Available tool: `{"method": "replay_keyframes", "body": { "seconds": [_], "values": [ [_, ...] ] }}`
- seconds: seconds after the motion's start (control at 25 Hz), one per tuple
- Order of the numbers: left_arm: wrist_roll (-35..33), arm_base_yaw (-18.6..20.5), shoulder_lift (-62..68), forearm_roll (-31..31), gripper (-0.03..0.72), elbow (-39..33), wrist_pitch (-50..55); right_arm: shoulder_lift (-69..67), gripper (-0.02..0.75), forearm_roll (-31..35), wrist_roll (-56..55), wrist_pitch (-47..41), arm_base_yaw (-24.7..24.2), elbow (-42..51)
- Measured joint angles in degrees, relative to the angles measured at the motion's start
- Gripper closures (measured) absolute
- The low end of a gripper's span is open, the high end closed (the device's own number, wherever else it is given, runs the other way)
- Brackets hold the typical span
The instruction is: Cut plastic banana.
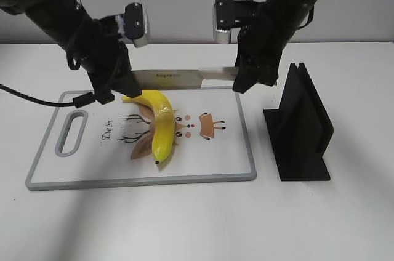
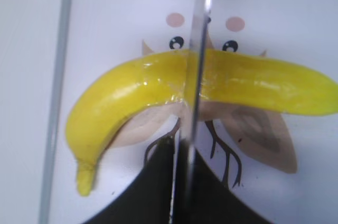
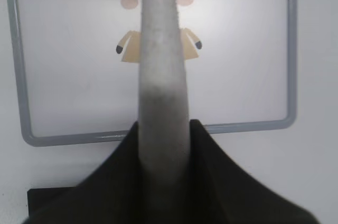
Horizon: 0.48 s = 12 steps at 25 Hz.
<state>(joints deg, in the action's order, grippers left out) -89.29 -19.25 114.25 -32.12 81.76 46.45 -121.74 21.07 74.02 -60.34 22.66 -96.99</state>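
While I watched from my station, the plastic banana [image 1: 159, 127] lay on the cutting board [image 1: 229, 156], on top of the printed deer drawing, curved, with its dark tip toward the front edge. It looked whole in every view; I saw no gap or separated piece. The knife [image 1: 175, 78] was held level above the middle of the banana. The left gripper [image 1: 109, 82] was at the blade's tip end and the right gripper [image 1: 246, 76] was at the other end. In the left wrist view the thin edge of the blade crossed the middle of the banana, but I could not tell if it touched the skin.

The fingers of the right gripper were clenched on the knife, as the right wrist view showed the pale grey part coming out between its dark pads. For the left gripper, the blade ran out from between its dark parts, so I judged that it was grasping the knife also.

My judgement was that the cut was not yet done: the banana looked whole, and the knife was being lifted away.

I counted one banana, one knife, one board, two grippers, and one black stand [image 1: 300, 130] to the right of the board.
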Motion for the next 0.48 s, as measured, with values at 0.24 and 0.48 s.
{"method": "replay_keyframes", "body": {
  "seconds": [0.24, 0.48],
  "values": [
    [0.2, 0.0, -8.0, 0.8, 0.714, 0.0, 2.2, 5.6, 0.561, 0.1, 0.0, -3.0, 0.0, -2.4],
    [0.2, -0.1, -11.6, 1.0, 0.713, 0.0, 3.6, 7.4, 0.561, 0.8, 0.1, -4.3, 0.0, -3.1]
  ]
}}
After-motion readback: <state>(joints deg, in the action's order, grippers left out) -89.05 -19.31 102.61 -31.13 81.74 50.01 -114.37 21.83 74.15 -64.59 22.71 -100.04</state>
